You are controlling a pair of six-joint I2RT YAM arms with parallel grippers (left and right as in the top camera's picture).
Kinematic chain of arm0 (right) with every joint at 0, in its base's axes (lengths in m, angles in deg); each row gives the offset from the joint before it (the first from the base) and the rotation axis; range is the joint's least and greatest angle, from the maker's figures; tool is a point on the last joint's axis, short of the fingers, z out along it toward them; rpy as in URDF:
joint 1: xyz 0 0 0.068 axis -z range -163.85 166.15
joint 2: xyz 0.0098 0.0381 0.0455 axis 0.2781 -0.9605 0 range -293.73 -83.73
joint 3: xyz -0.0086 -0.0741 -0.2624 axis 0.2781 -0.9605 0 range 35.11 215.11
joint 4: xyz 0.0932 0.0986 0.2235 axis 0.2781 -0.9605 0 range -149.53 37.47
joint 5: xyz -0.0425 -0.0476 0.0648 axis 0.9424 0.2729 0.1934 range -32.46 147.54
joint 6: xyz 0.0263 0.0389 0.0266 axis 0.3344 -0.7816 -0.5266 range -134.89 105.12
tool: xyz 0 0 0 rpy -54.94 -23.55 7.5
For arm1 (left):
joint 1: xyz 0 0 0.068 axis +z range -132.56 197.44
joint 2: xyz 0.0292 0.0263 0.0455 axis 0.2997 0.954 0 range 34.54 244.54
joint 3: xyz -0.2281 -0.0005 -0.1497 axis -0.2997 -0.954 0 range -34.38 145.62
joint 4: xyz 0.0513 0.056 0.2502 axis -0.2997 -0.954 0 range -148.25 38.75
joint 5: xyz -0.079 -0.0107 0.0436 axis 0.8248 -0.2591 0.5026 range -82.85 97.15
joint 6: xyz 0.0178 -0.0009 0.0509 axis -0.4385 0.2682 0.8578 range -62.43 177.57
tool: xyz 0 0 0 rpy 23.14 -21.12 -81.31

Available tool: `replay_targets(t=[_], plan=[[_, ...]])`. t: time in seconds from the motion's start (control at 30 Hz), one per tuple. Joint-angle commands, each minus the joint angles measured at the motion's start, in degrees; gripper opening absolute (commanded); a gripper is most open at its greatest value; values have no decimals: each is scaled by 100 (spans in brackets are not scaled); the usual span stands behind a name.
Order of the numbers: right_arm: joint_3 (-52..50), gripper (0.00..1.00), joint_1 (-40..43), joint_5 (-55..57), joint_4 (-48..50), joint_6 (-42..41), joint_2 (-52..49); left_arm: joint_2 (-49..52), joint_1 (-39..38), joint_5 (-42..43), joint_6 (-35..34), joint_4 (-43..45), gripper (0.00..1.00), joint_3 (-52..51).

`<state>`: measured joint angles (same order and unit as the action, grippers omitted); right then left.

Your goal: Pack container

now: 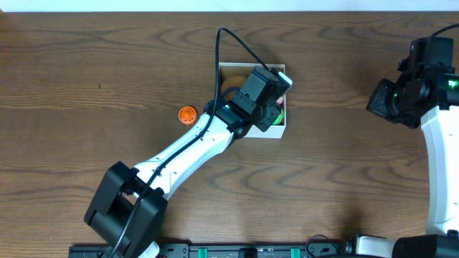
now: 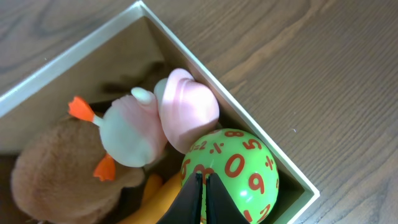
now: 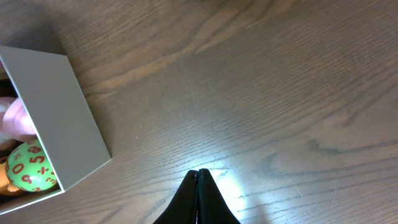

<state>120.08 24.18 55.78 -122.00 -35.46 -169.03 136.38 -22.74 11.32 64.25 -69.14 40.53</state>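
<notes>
The container is a white-walled square box with a tan inside, at the table's middle. My left gripper is shut and empty, hovering right above it. Inside lie a green ball with red numbers, a pink cup-shaped toy, a pale duck toy with orange beak and feet, a brown plush and an orange piece. The container's outer wall and the green ball show in the right wrist view. My right gripper is shut and empty above bare table at the far right.
A small orange ridged toy lies on the table left of the container. The left arm stretches from the front left to the container. The right arm sits at the right edge.
</notes>
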Motion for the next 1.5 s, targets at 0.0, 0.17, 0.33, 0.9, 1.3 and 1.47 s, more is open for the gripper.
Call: replay_targets(t=[0.0,0.17,0.33,0.9,1.3,1.47], plan=[[-13,2,15,-28,4,-61,11,306,13,208,-142,-79,6,-11],[-13,1,15,-26,-2,-59,11,734,-11,291,-142,-155,6,-11],[-13,2,15,-26,2,-59,11,1001,-20,291,-140,-160,6,-11],[-13,1,15,-28,0,-59,11,-118,-13,-76,-114,-22,9,76],[-13,1,15,-28,-2,-59,11,127,-7,-76,219,601,11,74],[-13,1,15,-146,-17,-57,11,455,79,-76,487,1115,11,74]])
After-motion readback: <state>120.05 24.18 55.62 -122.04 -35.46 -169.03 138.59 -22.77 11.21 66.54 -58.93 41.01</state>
